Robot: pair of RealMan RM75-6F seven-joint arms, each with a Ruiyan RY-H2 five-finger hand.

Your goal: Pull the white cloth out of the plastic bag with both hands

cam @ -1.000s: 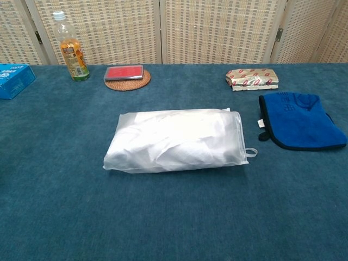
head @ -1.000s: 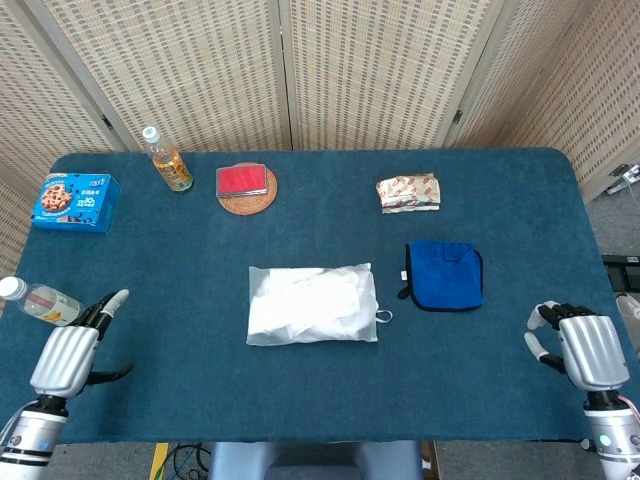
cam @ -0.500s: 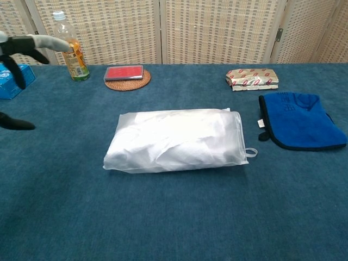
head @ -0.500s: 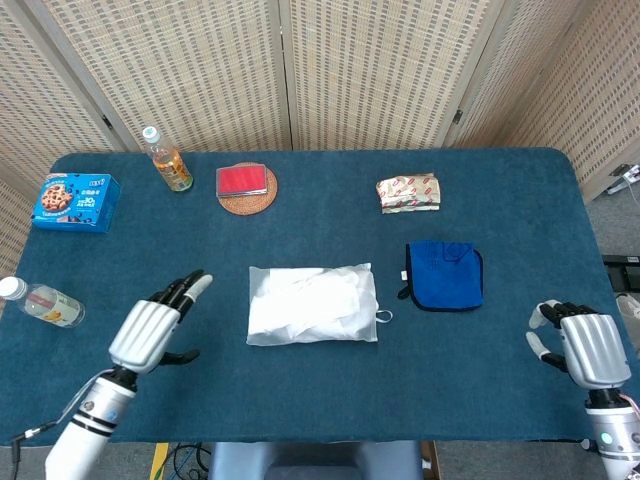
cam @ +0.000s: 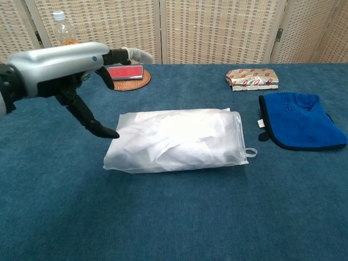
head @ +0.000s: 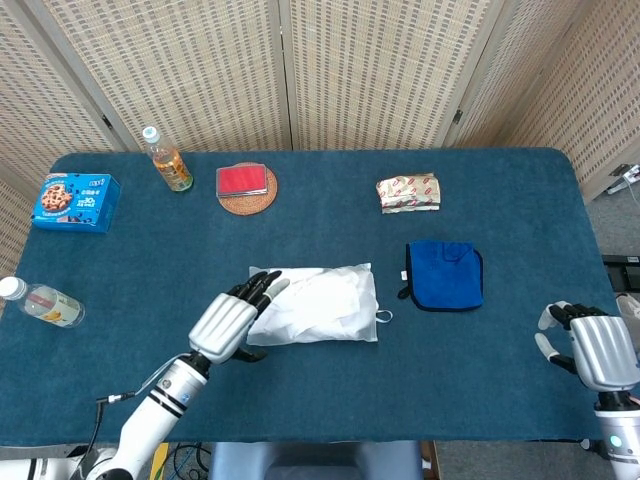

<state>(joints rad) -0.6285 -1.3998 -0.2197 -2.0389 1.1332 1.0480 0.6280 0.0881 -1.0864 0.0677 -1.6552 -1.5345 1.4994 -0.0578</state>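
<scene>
Dark blue carpeted table (head: 300,190) is carrying the clutter. Blue cookie box (head: 76,201) is lying at far left; clear bottle of orange drink (head: 167,160) is standing upright near it. Red flat case (head: 242,180) is resting on a round woven coaster (head: 246,203). Red-and-white patterned foil packet (head: 408,192) is sitting far right; folded blue cloth (head: 445,275) is lying nearer. Clear plastic bottle (head: 40,301) is lying on its side at the left edge.

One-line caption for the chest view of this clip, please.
Left hand, fingers spread, reaches over the closed end of the plastic bag holding the white cloth.
</scene>
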